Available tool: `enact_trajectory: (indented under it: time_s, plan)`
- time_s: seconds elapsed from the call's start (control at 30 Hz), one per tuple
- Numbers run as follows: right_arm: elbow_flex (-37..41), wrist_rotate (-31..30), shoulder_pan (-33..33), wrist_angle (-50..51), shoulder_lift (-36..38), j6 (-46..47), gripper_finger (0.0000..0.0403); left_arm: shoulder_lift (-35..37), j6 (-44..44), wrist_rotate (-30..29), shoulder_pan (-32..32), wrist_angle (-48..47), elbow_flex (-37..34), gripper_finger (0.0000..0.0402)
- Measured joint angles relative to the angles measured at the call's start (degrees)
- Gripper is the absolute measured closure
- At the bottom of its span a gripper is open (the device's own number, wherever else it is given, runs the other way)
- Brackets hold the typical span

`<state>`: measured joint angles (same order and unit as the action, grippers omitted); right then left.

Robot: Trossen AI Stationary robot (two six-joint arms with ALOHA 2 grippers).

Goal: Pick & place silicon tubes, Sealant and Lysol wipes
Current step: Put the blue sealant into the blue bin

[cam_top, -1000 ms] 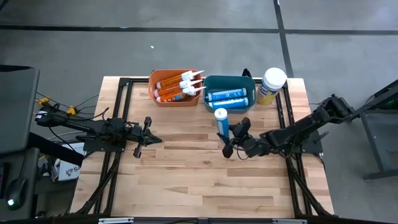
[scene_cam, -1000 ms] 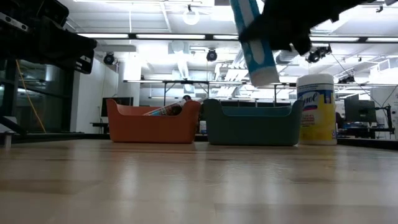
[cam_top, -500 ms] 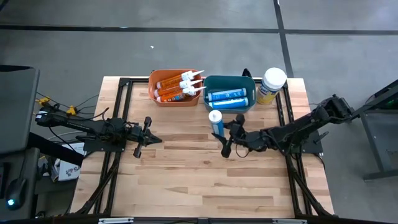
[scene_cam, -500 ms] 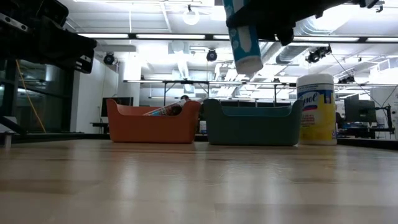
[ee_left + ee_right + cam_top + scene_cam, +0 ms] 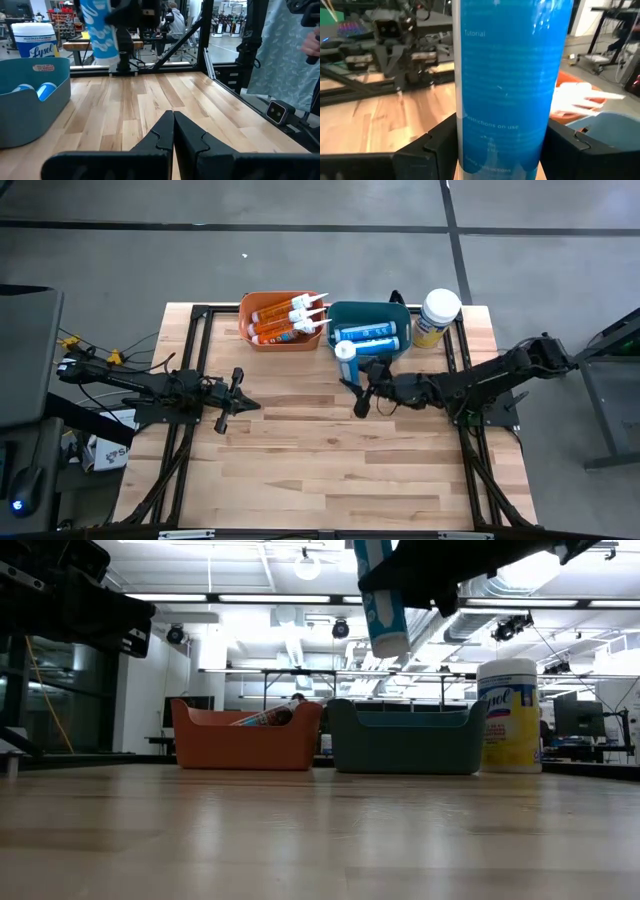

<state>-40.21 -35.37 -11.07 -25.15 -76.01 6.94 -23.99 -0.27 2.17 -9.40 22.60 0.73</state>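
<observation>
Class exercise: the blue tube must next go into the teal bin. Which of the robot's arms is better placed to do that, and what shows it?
The right. The right gripper is shut on the blue tube, held upright above the table beside the teal bin. The left gripper is shut, empty and far from it.

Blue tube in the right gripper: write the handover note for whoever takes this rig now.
Right gripper: shut on the blue tube, held upright in the air just short of the teal bin.
Left gripper: shut, empty, waiting over the table's left side.
Done: two blue tubes lie in the teal bin; orange tubes lie in the orange bin.
Left: get the held tube into the teal bin, most likely. The Lysol wipes stand on the table to the right of that bin, apparently not yet handled.
</observation>
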Motion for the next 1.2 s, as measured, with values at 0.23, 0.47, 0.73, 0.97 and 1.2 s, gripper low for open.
enact_trajectory:
  time_s: [0.23,0.47,0.73,0.97,1.2]
  plan:
    - [0.0,8.1,8.4,6.1,6.1,-1.9,0.0193,0.0,0.0,0.0,0.0,0.0,0.0,0.0402]
    - [-2.3,16.2,18.0,15.6,10.4,-2.1,0.0193,0.0,0.4,0.0,0.0,0.0,0.0,0.0402]
    - [-16.7,22.6,27.4,38.1,9.7,-5.0,0.0194,-0.2,1.3,-0.2,0.0,-0.1,0.0,0.0402]
    - [-30.5,27.7,34.8,54.6,6.0,-8.4,0.0194,-0.2,1.5,-0.3,0.0,-0.3,0.0,0.0402]
    - [-40.3,30.5,39.5,65.4,0.3,-13.7,0.0194,-0.2,1.5,-0.3,0.0,-0.5,0.0,0.0402]
